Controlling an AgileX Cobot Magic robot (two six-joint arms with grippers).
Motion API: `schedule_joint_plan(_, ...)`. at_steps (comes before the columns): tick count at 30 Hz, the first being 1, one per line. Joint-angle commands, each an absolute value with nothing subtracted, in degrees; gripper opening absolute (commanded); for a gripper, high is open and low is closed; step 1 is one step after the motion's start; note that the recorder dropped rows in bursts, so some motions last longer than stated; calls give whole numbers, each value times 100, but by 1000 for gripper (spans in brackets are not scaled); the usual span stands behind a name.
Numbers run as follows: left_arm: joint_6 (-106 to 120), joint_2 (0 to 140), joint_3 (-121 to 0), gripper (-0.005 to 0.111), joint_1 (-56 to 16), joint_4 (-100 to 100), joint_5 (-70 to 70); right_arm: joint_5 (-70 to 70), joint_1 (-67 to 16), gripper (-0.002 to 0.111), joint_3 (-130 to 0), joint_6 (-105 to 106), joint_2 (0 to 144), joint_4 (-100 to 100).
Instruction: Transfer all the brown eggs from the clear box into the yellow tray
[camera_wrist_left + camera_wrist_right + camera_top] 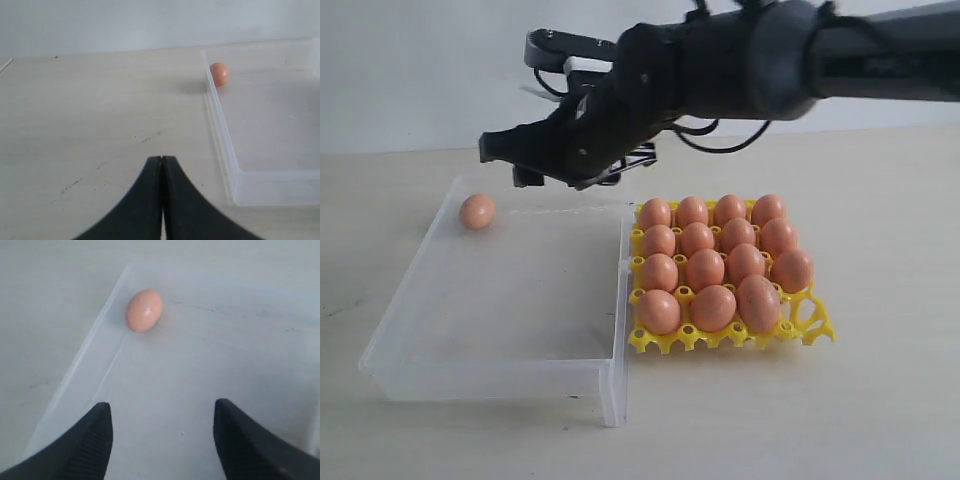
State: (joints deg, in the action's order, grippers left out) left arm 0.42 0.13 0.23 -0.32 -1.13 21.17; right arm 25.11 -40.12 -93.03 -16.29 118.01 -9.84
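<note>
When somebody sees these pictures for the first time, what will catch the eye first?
The yellow tray, on the right of the exterior view, is almost full of brown eggs. A single egg lies alone in the far left corner of the clear box. The open right pincer hangs above the box, pointing toward that egg.

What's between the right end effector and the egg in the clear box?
Only bare clear box floor separates end effector and egg, per the right wrist view.
</note>
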Motion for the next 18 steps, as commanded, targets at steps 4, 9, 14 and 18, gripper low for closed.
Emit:
schedule_joint_plan(4, 42, 0, 0, 0, -59, -92, 2067, 3383, -4026, 57, -11893, -3128, 13797, -1201)
schedule_joint_plan(9, 42, 0, 0, 0, -59, -92, 2067, 3993, -4026, 57, -13509, -3291, 14851, -1347)
schedule_joint_plan(14, 42, 0, 0, 0, -59, -92, 2067, 4082, -4026, 57, -14596, -3478, 15529, -1499)
schedule_joint_plan(18, 42, 0, 0, 0, -59, -92, 2067, 4033, -4026, 57, -15042, -3611, 15873, -1528)
